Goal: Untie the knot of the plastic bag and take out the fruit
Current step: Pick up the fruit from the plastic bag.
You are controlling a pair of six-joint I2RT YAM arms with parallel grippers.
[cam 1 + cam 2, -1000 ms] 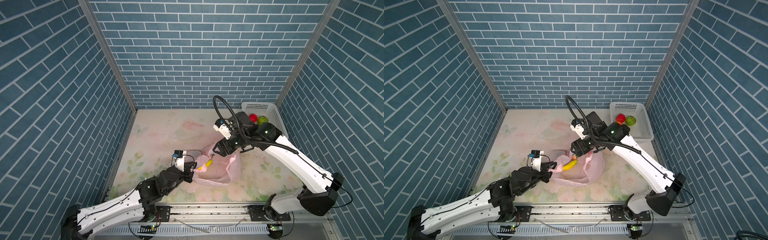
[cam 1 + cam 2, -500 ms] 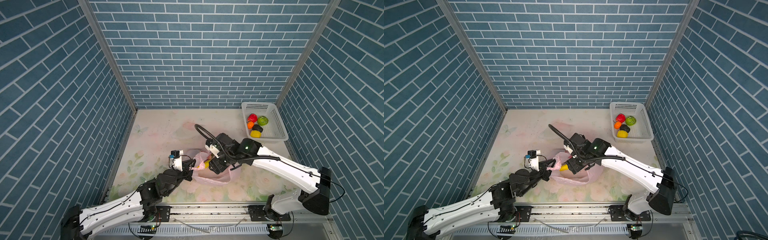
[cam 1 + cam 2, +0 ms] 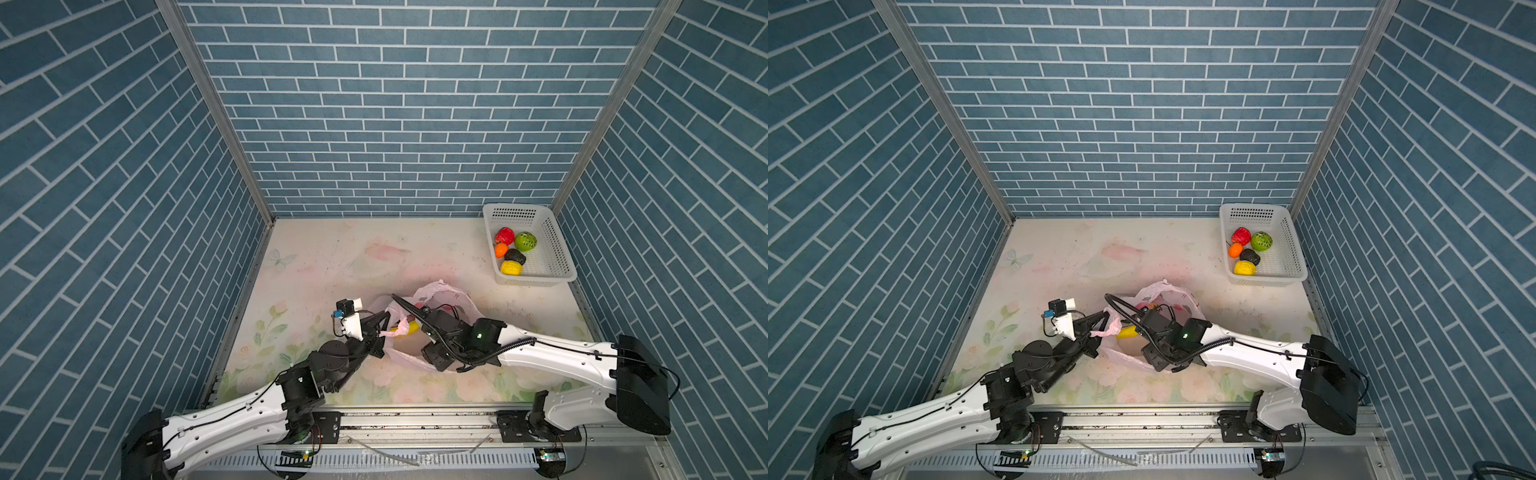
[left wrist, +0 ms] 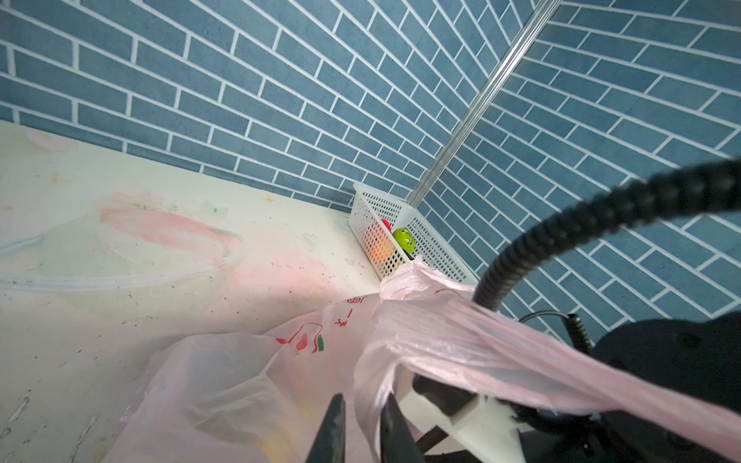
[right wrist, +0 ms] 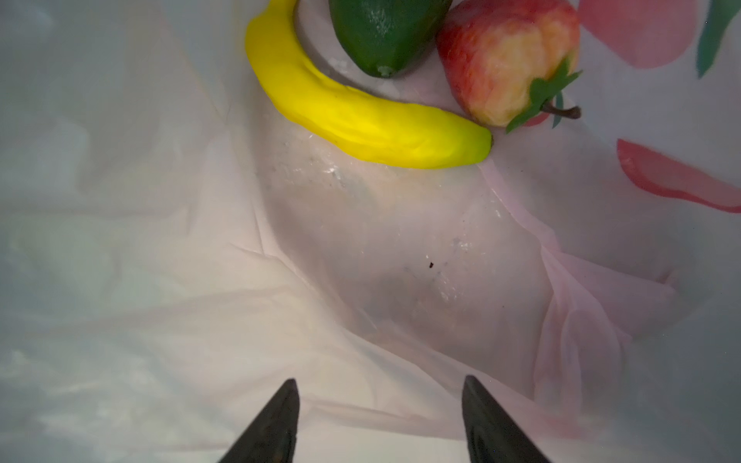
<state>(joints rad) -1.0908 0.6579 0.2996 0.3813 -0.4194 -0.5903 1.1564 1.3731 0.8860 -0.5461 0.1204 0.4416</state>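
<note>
Plastic bag [image 3: 438,287] lies on the table [image 3: 332,257] just below centre of the frame in both top views, with its mouth gaping. Left gripper [image 4: 363,401] is clenched on a strand of the bag's pink film (the film runs between its fingers). Right gripper [image 5: 377,385] is inside the bag, jaws parted, grasping nothing. On the bag floor ahead of it are a banana [image 5: 361,120], a green fruit [image 5: 381,32] and a red fruit [image 5: 509,60], all touching. Five other fruits [image 3: 515,257] sit in the white basket [image 3: 559,253] at the right of the frame.
</note>
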